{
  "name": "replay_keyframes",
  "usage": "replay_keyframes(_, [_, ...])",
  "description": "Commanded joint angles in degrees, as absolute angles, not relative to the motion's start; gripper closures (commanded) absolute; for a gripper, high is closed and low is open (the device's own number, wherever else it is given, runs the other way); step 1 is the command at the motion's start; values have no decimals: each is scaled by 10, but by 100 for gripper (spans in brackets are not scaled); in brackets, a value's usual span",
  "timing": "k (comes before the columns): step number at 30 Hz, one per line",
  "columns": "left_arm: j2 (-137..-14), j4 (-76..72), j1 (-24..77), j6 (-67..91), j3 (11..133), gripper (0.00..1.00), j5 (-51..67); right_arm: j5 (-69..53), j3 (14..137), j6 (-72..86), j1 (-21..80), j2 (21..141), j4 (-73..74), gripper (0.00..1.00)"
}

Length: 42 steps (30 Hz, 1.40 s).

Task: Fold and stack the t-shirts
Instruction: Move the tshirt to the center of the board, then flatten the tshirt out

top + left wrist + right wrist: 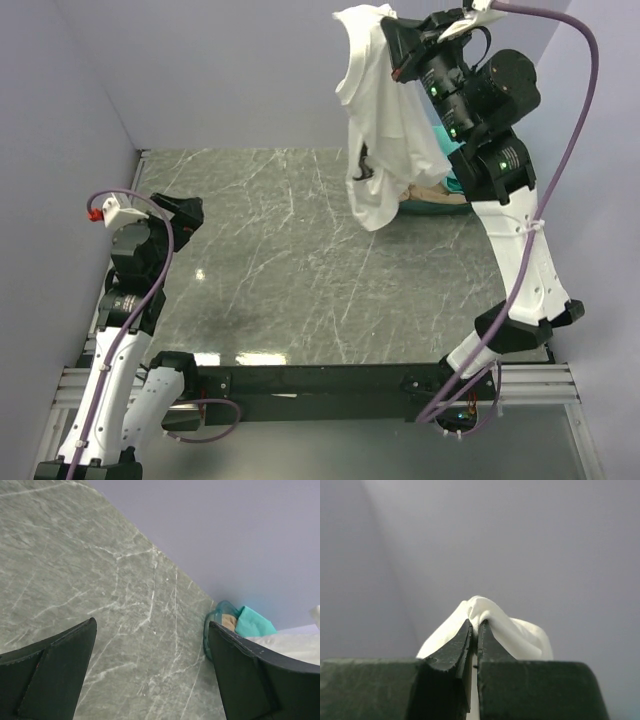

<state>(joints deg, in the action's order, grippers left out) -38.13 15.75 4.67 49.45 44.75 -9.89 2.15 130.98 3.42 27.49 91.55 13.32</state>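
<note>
My right gripper [385, 22] is raised high at the back right and is shut on the white t-shirt [385, 130], which hangs down from it above the table. In the right wrist view the jaws [475, 624] pinch a fold of white cloth [520, 635]. The teal t-shirt [252, 622] and the tan t-shirt [230, 621] lie in the green basket [209, 630]. In the top view they sit behind the hanging shirt, tan [428, 193] and teal [452, 183]. My left gripper [180, 215] is open and empty at the left, raised over the table.
The grey marble table [280, 260] runs to lilac walls at the back and left. The basket [435, 207] stands at the back right, near the right arm's forearm. A black rail [310, 380] runs along the near edge.
</note>
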Motion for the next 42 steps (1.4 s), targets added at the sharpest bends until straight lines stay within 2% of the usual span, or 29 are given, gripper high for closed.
replay_keyframes(1, [-380,142,43,507,441,1,-59,-30,1301,35,299,868,95,100])
replay_keyframes(3, [-384,141,43,511,439,1,-45,-72,1288,58,310,861,113,100])
replay_keyframes(6, [-393,132,43,522,425,1,-5,-76,1190,83,314,817,121,100])
replay_keyframes(9, [-406,123,43,534,405,1,29,-23,955,130,313,716,50,100])
replay_keyframes(10, [-410,121,43,536,400,0,36,15,823,145,311,668,25,100])
replay_keyframes(12, [-425,115,44,535,382,1,62,45,669,183,302,630,6,100])
replay_keyframes(15, [-454,112,46,526,363,1,96,101,529,254,269,596,45,88])
replay_keyframes(16, [-473,112,51,525,356,0,97,124,508,275,256,593,59,81])
replay_keyframes(17, [-482,113,56,523,353,1,97,134,493,282,244,592,95,60])
replay_keyframes(18, [-493,116,70,523,351,1,87,149,481,289,224,590,115,51])
replay_keyframes(20, [-525,119,89,522,345,1,75,217,481,294,218,582,162,43])
replay_keyframes(22, [-550,124,114,520,345,1,60,234,482,279,218,568,174,39])
replay_keyframes(23, [-574,127,122,519,348,1,53,224,481,274,218,563,172,28])
replay_keyframes(25, [-597,146,144,519,360,0,25,206,474,266,218,554,167,16])
replay_keyframes(31, [-655,230,175,524,374,0,-51,154,452,257,218,553,151,12])
replay_keyframes(37, [-652,197,178,548,324,1,-25,79,427,198,220,580,109,12])
replay_keyframes(39, [-663,186,180,549,322,2,-14,59,435,190,220,611,104,12])
replay_keyframes(42, [-695,191,187,553,330,10,-23,43,454,185,219,658,103,12])
